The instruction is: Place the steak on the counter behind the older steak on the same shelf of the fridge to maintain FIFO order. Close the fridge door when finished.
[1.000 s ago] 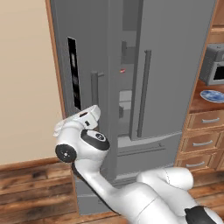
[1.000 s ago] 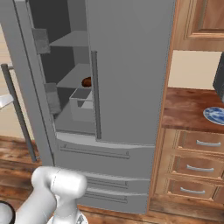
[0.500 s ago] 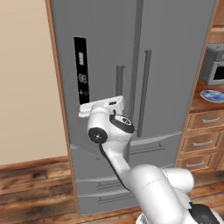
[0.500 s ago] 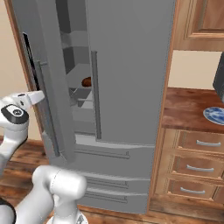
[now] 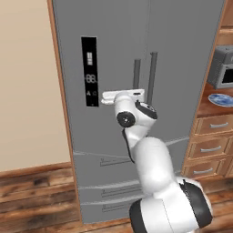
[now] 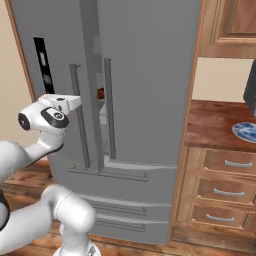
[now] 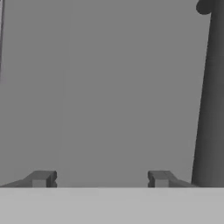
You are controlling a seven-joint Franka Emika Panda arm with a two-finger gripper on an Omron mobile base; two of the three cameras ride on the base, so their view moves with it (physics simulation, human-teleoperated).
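Gripper (image 7: 100, 178) jaws apart, holding nothing (fingertips (image 7: 41, 178) close to fridge (image 7: 109, 87) door face).

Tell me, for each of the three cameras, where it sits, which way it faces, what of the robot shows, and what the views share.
Left base view: behind the arm to its left, facing the fridge front and display panel; the white arm rises from lower right.
Right base view: behind to the right, facing the fridge's nearly shut left door, the counter and drawers; arm at lower left.
Hand view: on the hand, close against the grey door, a bar handle at right; two empty finger tips at the bottom.
Shared: both base views show the fridge, its handles and a blue plate.
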